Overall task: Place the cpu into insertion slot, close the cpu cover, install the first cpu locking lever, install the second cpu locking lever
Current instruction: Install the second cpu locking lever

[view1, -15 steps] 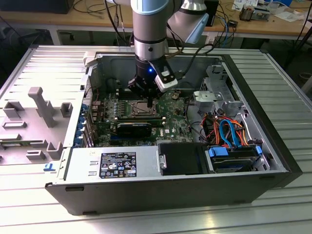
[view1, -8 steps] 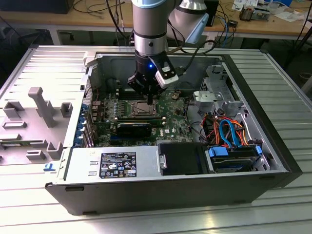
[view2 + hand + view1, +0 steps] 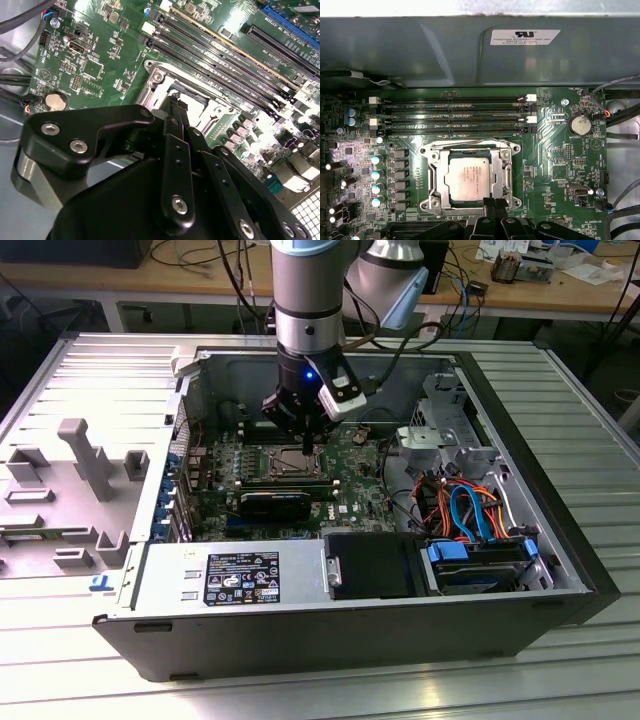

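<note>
Though seated, cpu point(image 3: 470, 181) beside tool point(image 3: 494, 202).

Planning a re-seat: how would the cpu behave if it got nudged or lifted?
The cpu looks thin, flat and rigid, so probably light, with no tendency to roll. Its smooth metal top may be slippery. Framed by the cpu cover, a sideways nudge likely wouldn't shift it.

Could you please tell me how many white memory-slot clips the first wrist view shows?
4: two white clips at the slots' end by the capacitors, two at the end by the coin battery. Others seem hidden.
</note>
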`<state>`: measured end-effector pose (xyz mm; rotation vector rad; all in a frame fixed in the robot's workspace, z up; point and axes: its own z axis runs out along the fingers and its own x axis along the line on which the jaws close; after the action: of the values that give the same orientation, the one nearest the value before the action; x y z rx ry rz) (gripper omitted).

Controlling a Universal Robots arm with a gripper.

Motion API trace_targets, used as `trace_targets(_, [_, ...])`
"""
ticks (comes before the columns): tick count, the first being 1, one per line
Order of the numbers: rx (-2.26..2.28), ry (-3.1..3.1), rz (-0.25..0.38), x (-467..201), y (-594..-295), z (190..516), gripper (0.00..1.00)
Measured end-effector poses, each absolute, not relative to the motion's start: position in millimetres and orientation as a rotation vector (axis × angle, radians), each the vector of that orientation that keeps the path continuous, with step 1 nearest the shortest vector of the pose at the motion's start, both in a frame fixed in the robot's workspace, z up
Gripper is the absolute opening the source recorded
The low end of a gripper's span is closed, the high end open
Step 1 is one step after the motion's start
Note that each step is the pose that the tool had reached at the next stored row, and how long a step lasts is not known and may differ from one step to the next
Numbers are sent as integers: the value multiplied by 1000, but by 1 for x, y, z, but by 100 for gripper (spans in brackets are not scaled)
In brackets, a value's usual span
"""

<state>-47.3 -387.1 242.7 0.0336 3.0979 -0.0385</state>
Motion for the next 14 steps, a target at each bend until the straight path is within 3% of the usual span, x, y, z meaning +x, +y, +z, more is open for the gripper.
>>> trace_targets(14, [34,3098,-39,-47,-397,247,11])
